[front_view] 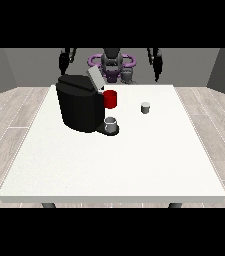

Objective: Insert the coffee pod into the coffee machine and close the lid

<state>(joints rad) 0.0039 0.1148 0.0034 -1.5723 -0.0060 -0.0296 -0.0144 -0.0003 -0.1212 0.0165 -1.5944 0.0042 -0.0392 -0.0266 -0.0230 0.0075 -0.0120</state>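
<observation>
A black coffee machine (79, 105) stands on the left part of the white table (114, 160), its grey lid (95, 79) tilted up and open. A grey cup (111, 124) rests on the machine's base at its right. Above it shows the machine's red pod holder. The small grey coffee pod (145, 107) stands alone on the table right of centre. The hand at the view's left (64, 61) and the hand at the view's right (157, 64) both hang at the robot's sides behind the far table edge, away from everything and holding nothing.
The robot's torso (112, 65) is behind the far edge of the table. Wooden floor surrounds the table on both sides.
</observation>
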